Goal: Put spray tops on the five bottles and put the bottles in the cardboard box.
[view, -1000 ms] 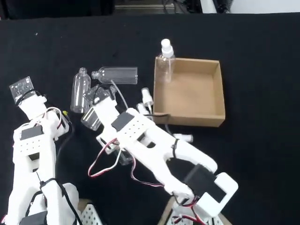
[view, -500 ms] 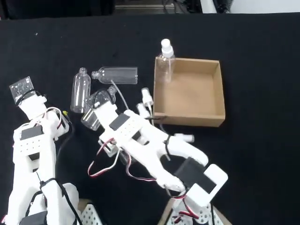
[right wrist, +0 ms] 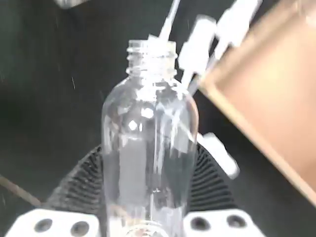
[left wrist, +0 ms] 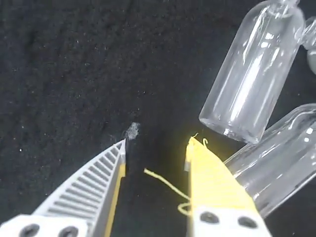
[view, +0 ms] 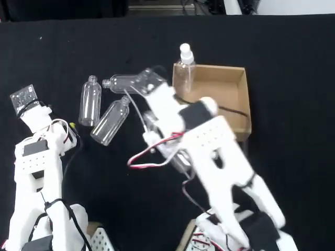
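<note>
Right claw (right wrist: 148,168) is clamped on the body of an uncapped bottle (right wrist: 148,123). The threaded neck points away from the wrist toward two loose spray tops (right wrist: 198,49), which lie on the black table (view: 293,63) just beside a corner of the cardboard box (view: 224,99).

Over the past second the right arm (view: 220,151) has swung across to the box side of the table, bottle in grip, from above the cluster of loose bottles. Seen from above, it now overlies the spot where the tops lie. The slanting bottle (view: 110,121) it had hidden shows in full, close to two more bare bottles (view: 90,100).

Left claw (left wrist: 157,144) hangs open over bare table, its yellow finger just beside the base of one of those bottles. That arm has not stirred.

A capped bottle (view: 184,68) stands at the box's far corner, apparently inside it.

By the look of it, one bottle of five is finished. The swing carries the next bottle over the tops, and capping seems the step in hand. Four bottles still lack sprayers, and none of them is boxed.
</note>
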Robot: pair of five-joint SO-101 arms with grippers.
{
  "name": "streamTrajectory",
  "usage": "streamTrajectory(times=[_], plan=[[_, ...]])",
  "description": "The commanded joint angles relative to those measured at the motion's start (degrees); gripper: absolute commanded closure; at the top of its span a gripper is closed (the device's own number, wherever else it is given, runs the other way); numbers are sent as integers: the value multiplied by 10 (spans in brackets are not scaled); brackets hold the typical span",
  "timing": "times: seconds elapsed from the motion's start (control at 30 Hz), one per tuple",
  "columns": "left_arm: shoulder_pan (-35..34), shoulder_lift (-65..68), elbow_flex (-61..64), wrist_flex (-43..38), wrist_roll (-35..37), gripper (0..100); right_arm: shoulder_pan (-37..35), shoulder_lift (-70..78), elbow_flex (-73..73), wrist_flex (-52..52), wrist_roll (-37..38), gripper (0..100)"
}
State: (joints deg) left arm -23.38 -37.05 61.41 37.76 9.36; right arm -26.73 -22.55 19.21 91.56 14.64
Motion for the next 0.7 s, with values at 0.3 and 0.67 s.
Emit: streamTrajectory(times=[0.3,0.67], plan=[[-5,-15,0,-13,-1,809,564,7,-35,-16,236,959],[-5,-15,1,-13,-1,809,718,293,-39,-196,251,959]])
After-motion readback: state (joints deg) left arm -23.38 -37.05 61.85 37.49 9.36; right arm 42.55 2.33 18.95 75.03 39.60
